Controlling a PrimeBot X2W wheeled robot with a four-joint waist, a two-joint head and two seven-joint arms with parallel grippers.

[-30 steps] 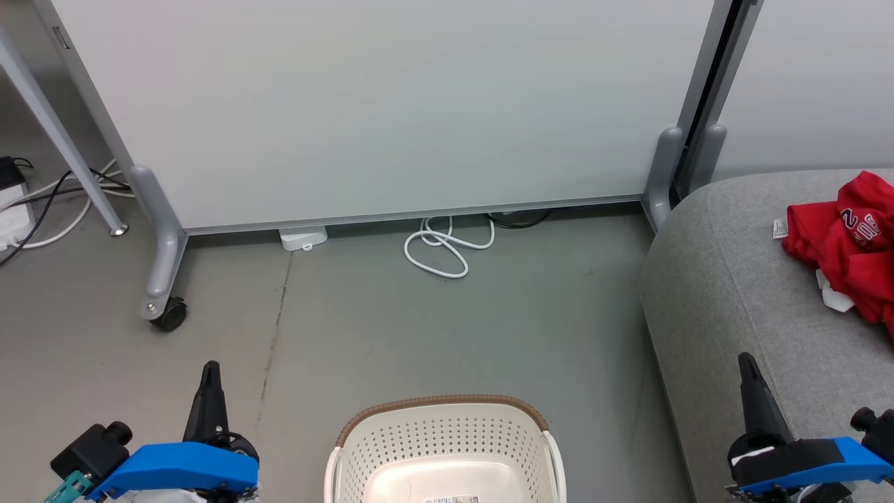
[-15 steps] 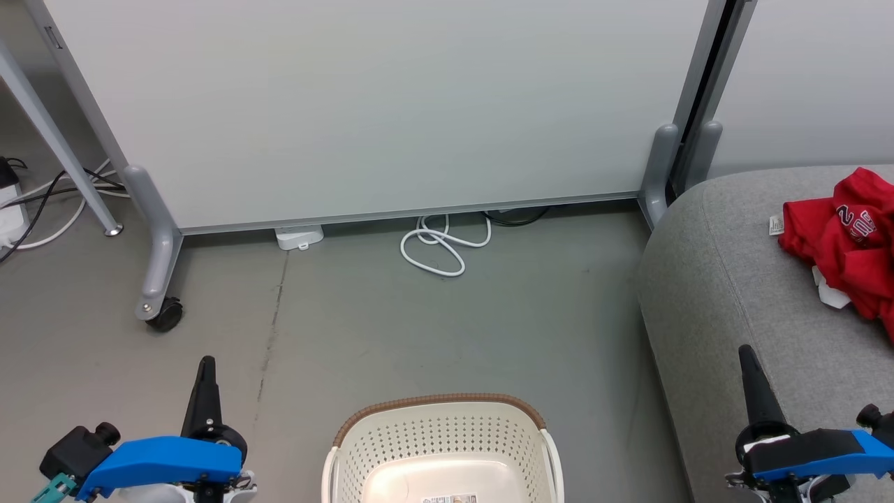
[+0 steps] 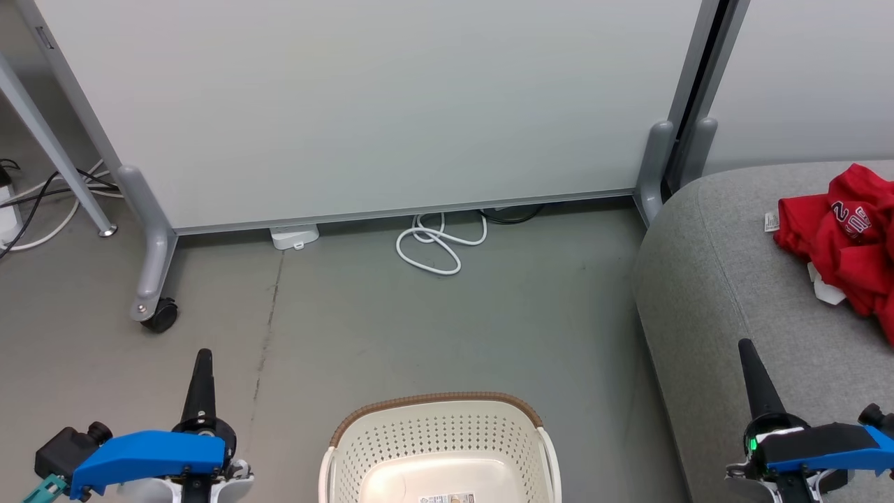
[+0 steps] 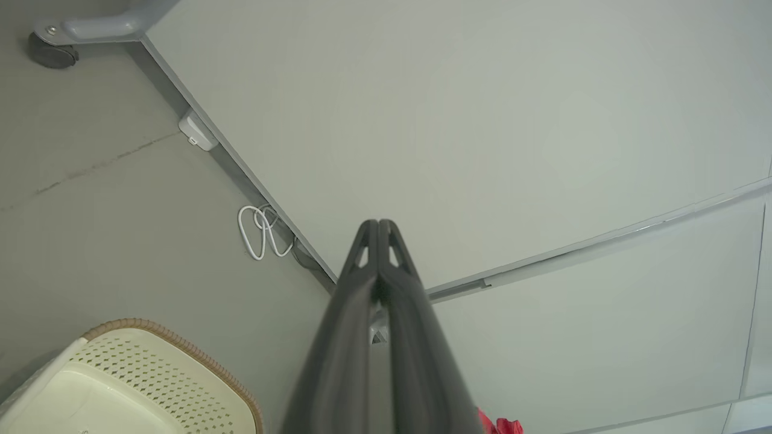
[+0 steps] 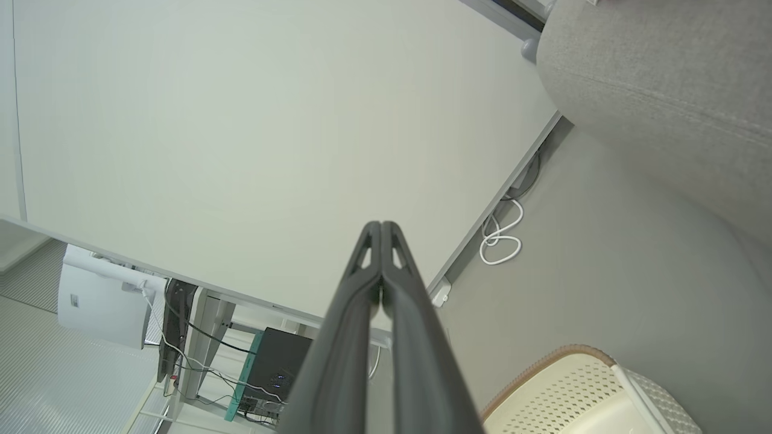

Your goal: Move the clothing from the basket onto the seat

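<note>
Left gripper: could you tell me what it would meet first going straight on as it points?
Probably the pale partition panel, near its bottom edge: the left gripper aims there in its wrist view, though depth is unclear.

Open passage runs over the bare floor (image 3: 433,328) from the basket (image 3: 433,433) at its near edge to the white partition panel (image 3: 363,105), which walls off the far side. The panel's grey wheeled foot (image 3: 155,265) juts out on the left, and a white cable coil (image 3: 436,244) lies at its base. On the right the seat (image 3: 712,293) rises near the basket, with a strip of floor between them. The seat's near left corner is bare, and the clothing (image 3: 848,244) is heaped toward its right edge.
</note>
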